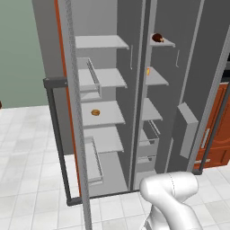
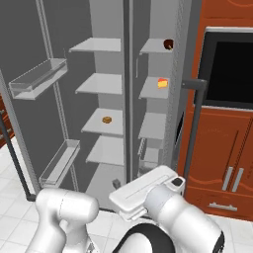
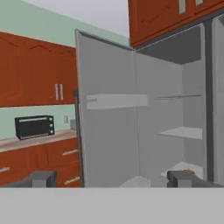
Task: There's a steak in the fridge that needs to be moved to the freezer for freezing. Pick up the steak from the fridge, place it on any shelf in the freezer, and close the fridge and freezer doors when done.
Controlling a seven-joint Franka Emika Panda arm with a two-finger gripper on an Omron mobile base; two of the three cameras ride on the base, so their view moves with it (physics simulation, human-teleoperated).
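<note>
The steak [image 1: 157,37] [image 2: 168,44], a flat orange-brown piece, lies on a middle shelf of the fridge, the wider left compartment. The freezer [image 1: 155,112] is the narrower right compartment. Both doors stand wide open: the fridge door [image 1: 72,112] [image 2: 34,113] on the left, the freezer door [image 1: 197,81] with its dispenser panel on the right. My gripper [image 3: 113,178] is open with nothing between its fingertips [image 3: 41,178]. It is held low in front of the unit, apart from the steak.
A dark red-brown lump lies on the top freezer shelf. A small orange piece [image 1: 148,71] [image 2: 162,83] sits on the second freezer shelf. Red-brown cabinets [image 2: 222,148] flank the unit. A dark toaster oven [image 3: 34,126] stands on a counter.
</note>
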